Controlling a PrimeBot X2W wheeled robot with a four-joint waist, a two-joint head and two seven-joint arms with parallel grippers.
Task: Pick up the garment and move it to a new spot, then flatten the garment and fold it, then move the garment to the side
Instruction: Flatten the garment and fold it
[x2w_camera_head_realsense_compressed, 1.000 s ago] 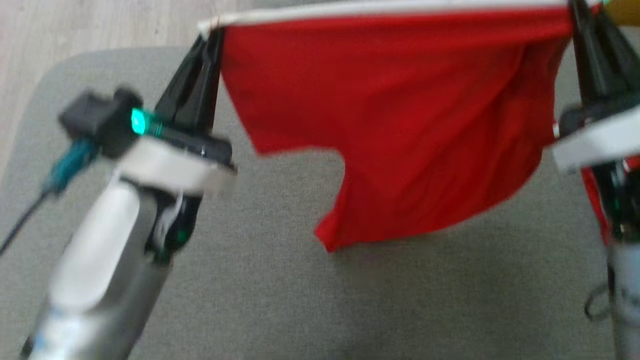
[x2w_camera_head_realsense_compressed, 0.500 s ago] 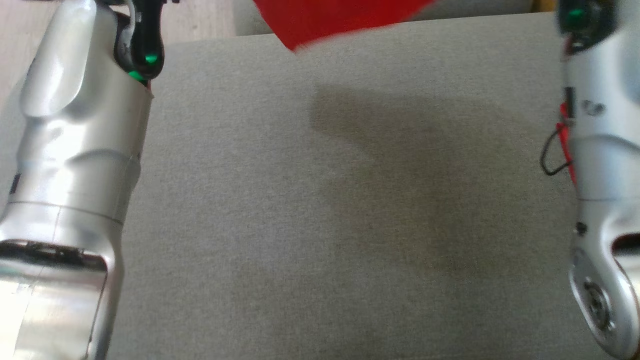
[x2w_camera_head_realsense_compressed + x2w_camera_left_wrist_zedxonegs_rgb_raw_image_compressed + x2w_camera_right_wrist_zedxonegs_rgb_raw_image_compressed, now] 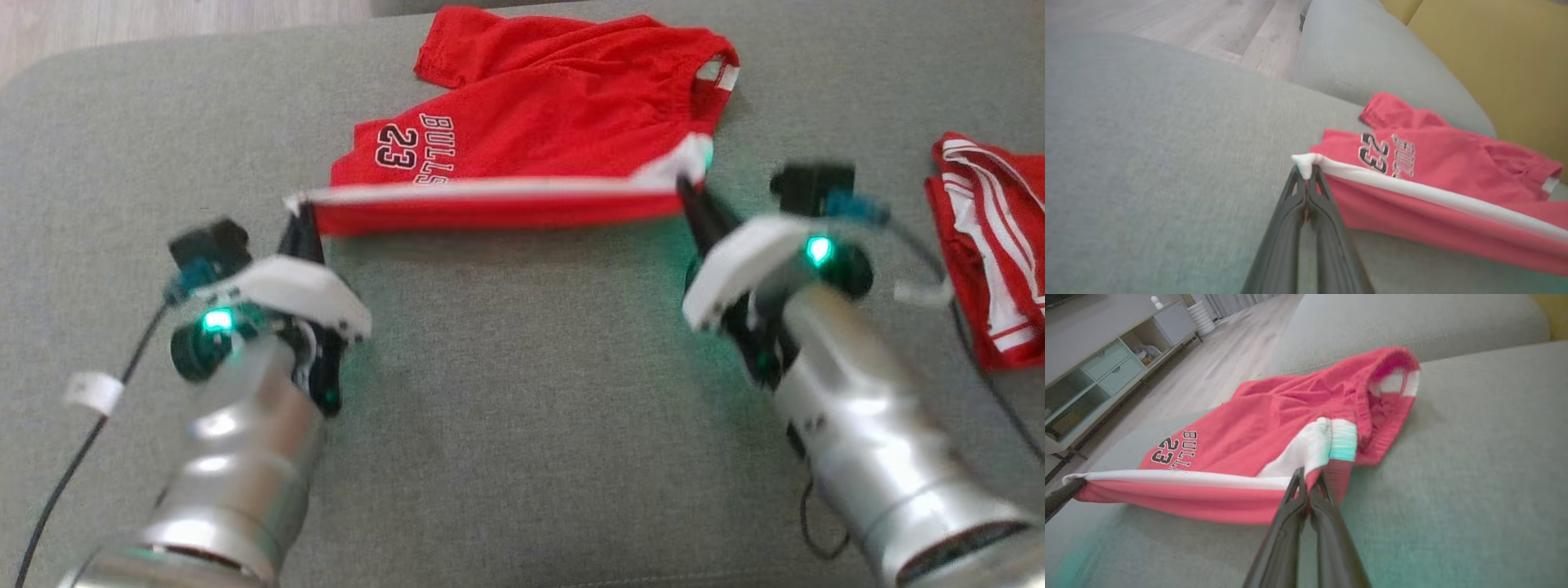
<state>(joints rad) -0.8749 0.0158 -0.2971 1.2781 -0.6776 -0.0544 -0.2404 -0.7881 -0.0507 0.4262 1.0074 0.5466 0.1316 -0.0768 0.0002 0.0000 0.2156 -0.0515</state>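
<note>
My left pincer [image 3: 302, 216] and right pincer [image 3: 686, 192] are both clenched, each on one end of the shorts' [image 3: 555, 106] white-trimmed edge, taut between them. The rest lies just beyond on the sofa [image 3: 522, 425]. I'd lower both evenly, with equal tension, so the fold lands flat.

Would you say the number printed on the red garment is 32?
No, the red garment shows 23 beside BULLS in the head view.

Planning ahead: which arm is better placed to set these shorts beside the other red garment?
Right, probably: right gripper pinches the shorts at the end nearest the striped garment; left gripper holds the far end.
</note>
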